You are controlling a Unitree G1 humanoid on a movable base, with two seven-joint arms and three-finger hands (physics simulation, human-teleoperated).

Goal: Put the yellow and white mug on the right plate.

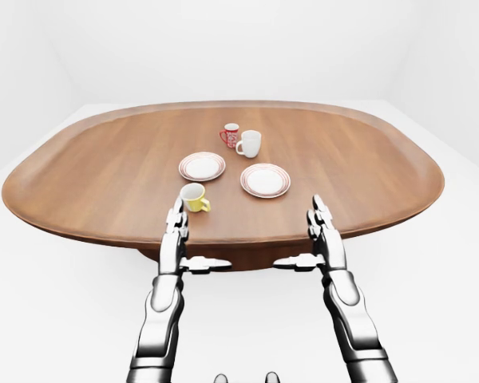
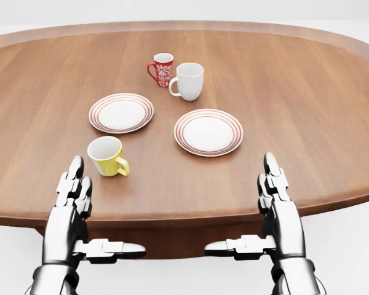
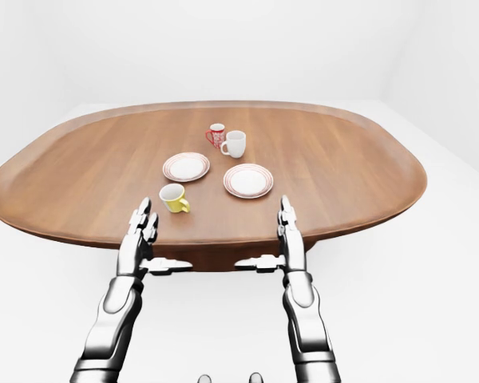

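The reach has not begun; both hands — left hand (image 2: 74,196), right hand (image 2: 277,196) — hang spread and empty at the table (image 2: 307,123) edge; the yellow and white mug (image 2: 107,157) stands upright left of the right plate (image 2: 208,132), below the left plate (image 2: 121,113) in the head view — next, the nearer left hand must close round it.

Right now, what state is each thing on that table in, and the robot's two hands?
Yellow mug: upright, empty, on the table, not on a plate.
Red mug: upright.
White mug: upright.
Left plate: empty.
Right plate: empty.
Left hand: open, holding nothing.
Right hand: open, holding nothing.
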